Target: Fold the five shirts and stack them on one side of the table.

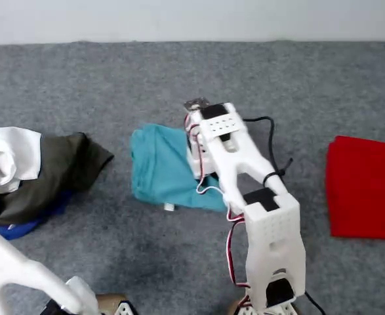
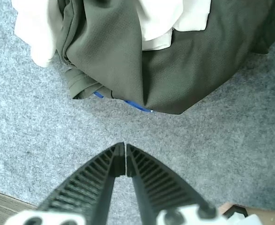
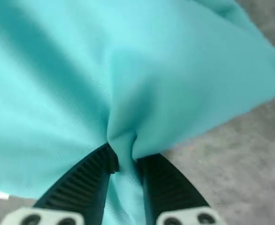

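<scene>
- Where the left arm [image 1: 15, 272] rises at the near left of the high view, a loose heap of three shirts is found just beyond it. A white shirt [image 1: 8, 154] is draped over an olive shirt [image 1: 64, 164], and a blue shirt [image 1: 18, 228] is glimpsed beneath both.
- The left gripper [image 2: 125, 149] is clenched on nothing, its black ribbed jaws pressed tip to tip over the grey table covering [image 2: 43, 140]. The olive edge of the heap lies a short way ahead of the tips, apart from them.
- A teal shirt [image 1: 159, 167] is spread on the covering at mid-table, partly hidden under the right arm [image 1: 244, 177].
- A raised fold of that teal cloth is pinched by the right gripper [image 3: 127, 157], whose jaws are closed on it from both sides.
- A red shirt [image 1: 366, 187] is laid flat and neatly folded well off to the right of the right gripper, apart from the other shirts.
</scene>
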`<state>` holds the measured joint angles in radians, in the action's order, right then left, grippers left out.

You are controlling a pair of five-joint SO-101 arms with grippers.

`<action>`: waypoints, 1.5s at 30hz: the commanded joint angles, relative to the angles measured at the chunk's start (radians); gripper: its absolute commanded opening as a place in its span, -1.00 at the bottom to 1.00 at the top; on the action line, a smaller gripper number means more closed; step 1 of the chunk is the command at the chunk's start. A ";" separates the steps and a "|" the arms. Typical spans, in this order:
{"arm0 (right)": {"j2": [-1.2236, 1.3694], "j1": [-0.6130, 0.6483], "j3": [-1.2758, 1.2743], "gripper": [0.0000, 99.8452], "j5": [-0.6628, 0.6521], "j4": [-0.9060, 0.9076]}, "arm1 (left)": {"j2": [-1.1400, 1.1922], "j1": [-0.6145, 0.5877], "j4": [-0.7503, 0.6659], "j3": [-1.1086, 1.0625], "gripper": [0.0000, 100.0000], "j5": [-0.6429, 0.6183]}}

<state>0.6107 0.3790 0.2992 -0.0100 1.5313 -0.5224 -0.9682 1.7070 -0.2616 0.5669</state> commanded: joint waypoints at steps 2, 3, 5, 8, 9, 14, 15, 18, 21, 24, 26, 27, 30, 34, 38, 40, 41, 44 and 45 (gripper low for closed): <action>-0.157 -0.077 0.003 -0.98 -0.158 0.140 | -0.032 0.008 0.003 0.035 -0.97 -0.008; -0.185 -0.096 0.003 -0.98 -0.213 0.171 | -0.032 0.008 0.003 0.035 -0.97 -0.008; -0.229 -0.147 0.003 -0.98 -0.342 0.219 | -0.032 0.008 0.002 0.035 -0.97 -0.008; -0.260 -0.257 0.003 -0.98 -0.563 0.239 | -0.032 0.008 0.000 0.035 -0.97 -0.006; -0.260 -0.295 0.003 -0.98 -0.643 0.232 | -0.032 0.008 -0.002 0.035 -0.97 -0.006; -0.245 -0.423 0.003 -0.98 -1.100 0.053 | -0.032 0.046 0.012 0.036 -0.97 -0.006; -0.236 -0.427 0.003 -0.98 -1.178 -0.005 | -0.032 0.061 0.020 0.038 -0.97 -0.006; -0.206 -0.407 0.003 -0.98 -1.292 -0.142 | -0.032 0.107 0.035 0.039 -0.97 -0.006; -0.183 -0.361 0.003 -0.98 -1.293 -0.196 | -0.034 0.143 0.038 0.041 -0.97 -0.008; -0.171 -0.335 0.003 -0.98 -1.293 -0.231 | -0.034 0.147 0.038 0.041 -0.97 -0.008; -0.173 -0.332 0.003 -0.96 -1.292 -0.249 | -0.034 0.146 0.040 0.041 -0.97 -0.008; -0.177 -0.332 0.003 -0.92 -1.290 -0.251 | -0.034 0.144 0.043 0.041 -0.97 -0.008; -0.202 -0.337 0.005 -0.68 -1.235 -0.245 | -0.034 0.146 0.044 0.041 -0.97 -0.008; -0.283 -0.335 0.003 -0.57 -1.080 -0.206 | -0.034 0.147 0.044 0.041 -0.97 -0.008; -0.377 -0.314 0.003 -0.57 -0.919 -0.108 | -0.032 0.147 0.043 0.039 -0.97 -0.008; -0.417 -0.311 0.003 -0.57 -0.784 -0.058 | -0.032 0.147 0.043 0.039 -0.97 -0.006; -0.432 -0.309 0.003 -0.57 -0.715 -0.031 | -0.032 0.147 0.043 0.039 -0.97 -0.006; -0.464 -0.295 0.003 -0.57 -0.542 0.071 | -0.032 0.147 0.043 0.039 -0.97 -0.006; -0.469 -0.286 0.003 -0.60 -0.496 0.113 | -0.032 0.147 0.043 0.039 -0.97 -0.006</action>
<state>0.2179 0.0629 0.2946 -0.6559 1.5512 -0.5224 -0.8286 1.7285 -0.2616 0.5654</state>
